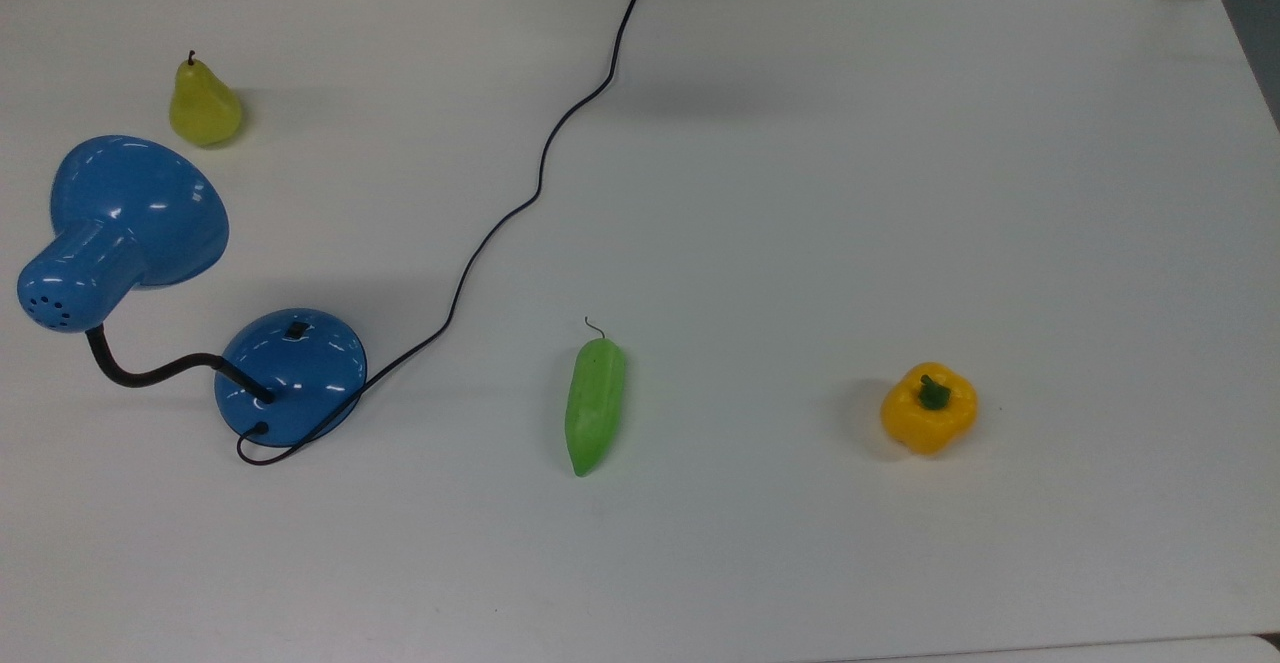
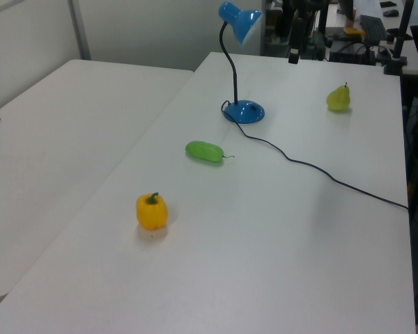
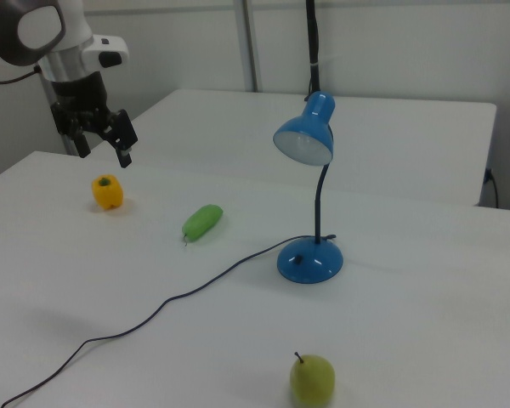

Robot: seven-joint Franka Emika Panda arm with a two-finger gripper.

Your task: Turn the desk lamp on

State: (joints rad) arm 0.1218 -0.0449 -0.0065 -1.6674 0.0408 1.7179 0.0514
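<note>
Desk lamp point(image 1: 130, 233) stands near the top view's left edge on a white table point(image 1: 800, 193), its domed blue base point(image 1: 292, 373) bearing a small black switch point(image 1: 296, 329); the black gooseneck point(image 1: 150, 373) bends up to the flared shade, and a black cord point(image 1: 540, 163) snakes off over the far table edge. A yellow-green pear point(image 1: 204, 105) sits beyond the shade; a green pepper-like vegetable point(image 1: 595, 405) lies mid-table; a yellow bell pepper point(image 1: 929, 407) rests further to the top view's right. In the right view the gripper point(image 3: 102, 140) hangs in the air above the bell pepper, well apart from the lamp, jaws apart and clamped on nothing; a second white table point(image 3: 365, 127) stands alongside, pale walls behind.
</note>
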